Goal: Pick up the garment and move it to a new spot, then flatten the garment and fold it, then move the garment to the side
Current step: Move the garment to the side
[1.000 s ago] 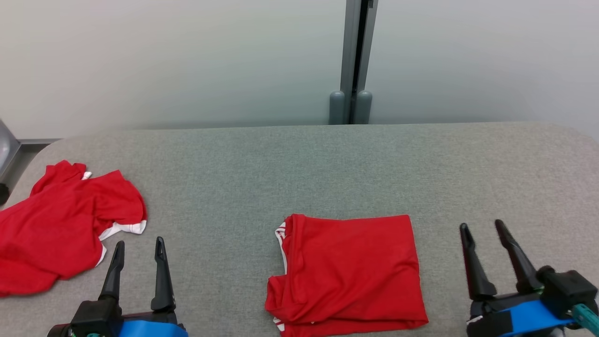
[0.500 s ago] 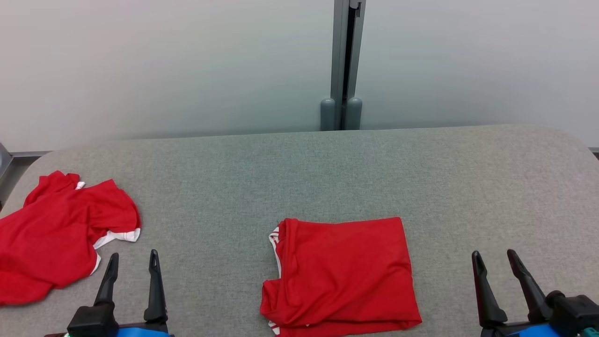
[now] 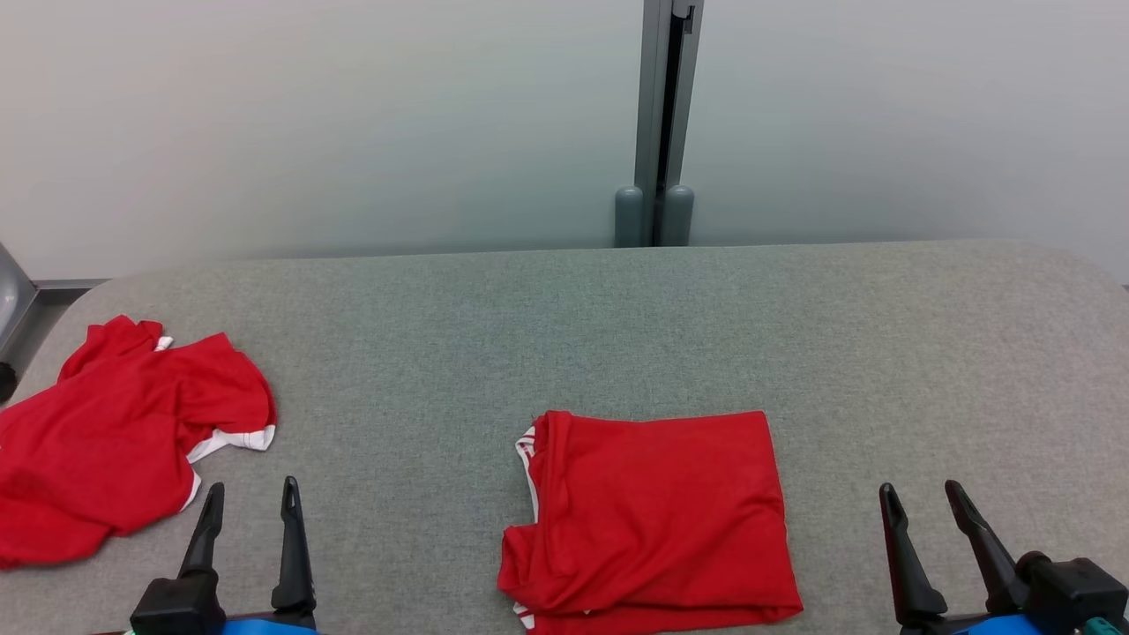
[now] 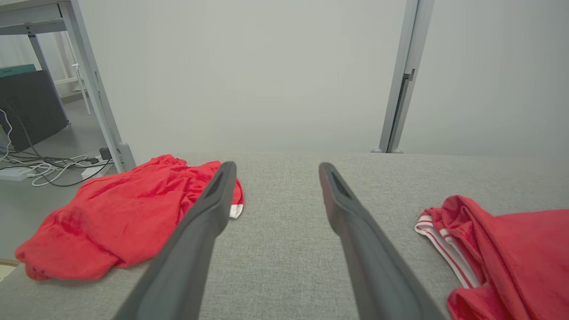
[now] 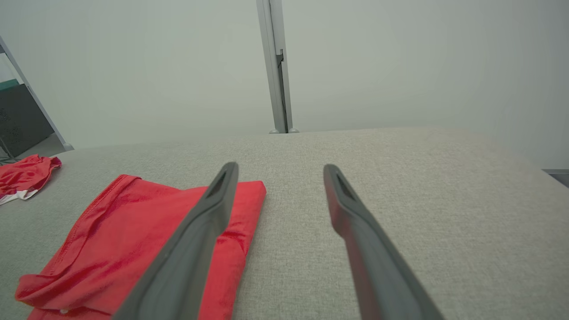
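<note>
The folded shirt (image 3: 648, 516) lies at lower centre. The left gripper (image 3: 251, 487) and right gripper (image 3: 919, 488) gape wide, empty. Pinching only its top layer could drag the fold apart.

Grey table (image 3: 617, 317): folded garment (image 3: 653, 516), crumpled garment (image 3: 115, 441)

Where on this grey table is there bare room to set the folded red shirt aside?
Widest: the right stretch of the table, from the folded garment to the right edge. Also bare: the far strip along the wall, and the gap between the two garments. Crowded: the left end, under the crumpled garment.
</note>
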You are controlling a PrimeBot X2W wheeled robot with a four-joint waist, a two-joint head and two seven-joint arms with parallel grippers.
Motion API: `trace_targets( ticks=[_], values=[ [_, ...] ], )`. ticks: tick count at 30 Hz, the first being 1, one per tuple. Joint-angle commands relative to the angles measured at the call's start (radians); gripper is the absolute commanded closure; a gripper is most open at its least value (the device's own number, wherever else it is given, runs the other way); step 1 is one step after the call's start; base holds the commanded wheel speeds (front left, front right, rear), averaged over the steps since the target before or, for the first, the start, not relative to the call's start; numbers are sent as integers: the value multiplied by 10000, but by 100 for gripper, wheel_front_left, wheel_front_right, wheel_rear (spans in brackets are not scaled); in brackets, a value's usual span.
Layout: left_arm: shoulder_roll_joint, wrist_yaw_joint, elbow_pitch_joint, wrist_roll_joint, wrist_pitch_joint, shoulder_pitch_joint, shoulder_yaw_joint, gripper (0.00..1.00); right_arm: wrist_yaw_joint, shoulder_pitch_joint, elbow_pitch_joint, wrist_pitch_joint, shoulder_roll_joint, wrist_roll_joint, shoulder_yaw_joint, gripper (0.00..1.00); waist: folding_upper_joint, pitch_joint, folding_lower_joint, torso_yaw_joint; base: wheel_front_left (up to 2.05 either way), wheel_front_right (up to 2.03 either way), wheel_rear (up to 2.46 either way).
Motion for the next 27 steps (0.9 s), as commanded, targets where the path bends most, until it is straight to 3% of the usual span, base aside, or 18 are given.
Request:
trace_targets(
  ticks=[1, 15, 21, 27],
  values=[
    [73, 49, -2, -49, 5, 13, 11, 0, 1, 79, 24, -11, 16, 77, 12, 0, -1, 0, 0, 12, 0, 0, 0],
    [39, 144, -79, -167, -38, -248, -158, 0, 1, -1988, 1002, 847, -98, -328, 648, 0, -1, 208, 0, 180, 0, 0, 0],
    [-11, 168, -55, -186, -70, -388, -303, 0, 1, -2817, 2516, 1513, -157, -344, 840, 0, -1, 453, 0, 440, 0, 0, 0],
    [-44, 195, 27, -242, -153, -596, -397, 0, 1, -3228, 4139, 1317, -135, -242, 942, 0, -1, 786, 0, 694, 0, 0, 0]
  ],
)
